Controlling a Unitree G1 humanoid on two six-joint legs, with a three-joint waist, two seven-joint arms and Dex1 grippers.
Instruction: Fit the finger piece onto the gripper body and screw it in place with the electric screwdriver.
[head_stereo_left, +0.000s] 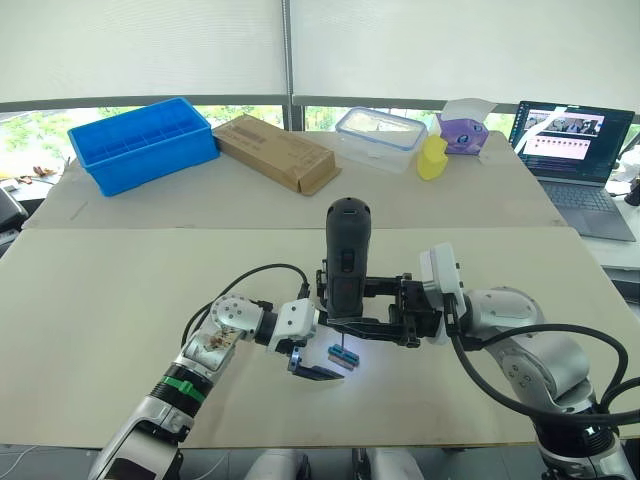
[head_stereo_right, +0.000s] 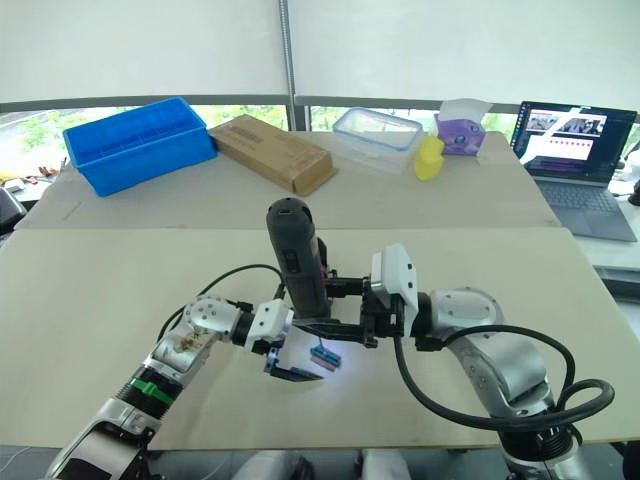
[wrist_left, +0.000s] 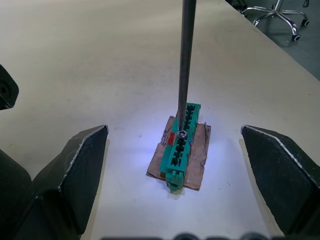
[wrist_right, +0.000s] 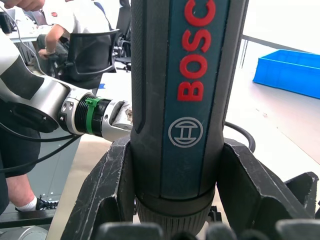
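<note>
My right gripper (head_stereo_left: 345, 308) is shut on the electric screwdriver (head_stereo_left: 348, 250), a dark thick cylinder with red lettering (wrist_right: 180, 100), and holds it upright. Its thin metal bit (wrist_left: 186, 60) points down onto a screw in a small green-and-brown block (wrist_left: 179, 147) lying on the table. A bluish light falls around that block (head_stereo_left: 343, 354). My left gripper (head_stereo_left: 315, 366) sits low over the table, open, with one finger on each side of the block and apart from it (wrist_left: 174, 131). The finger piece and the gripper body are in view.
Along the far side of the table (head_stereo_left: 120, 300) stand a blue bin (head_stereo_left: 145, 143), a cardboard box (head_stereo_left: 275, 152), a clear plastic container (head_stereo_left: 380, 138), a yellow object (head_stereo_left: 432, 160) and a purple item (head_stereo_left: 462, 132). An open laptop (head_stereo_left: 570, 150) sits far right. A seated person (wrist_right: 75, 20) shows behind.
</note>
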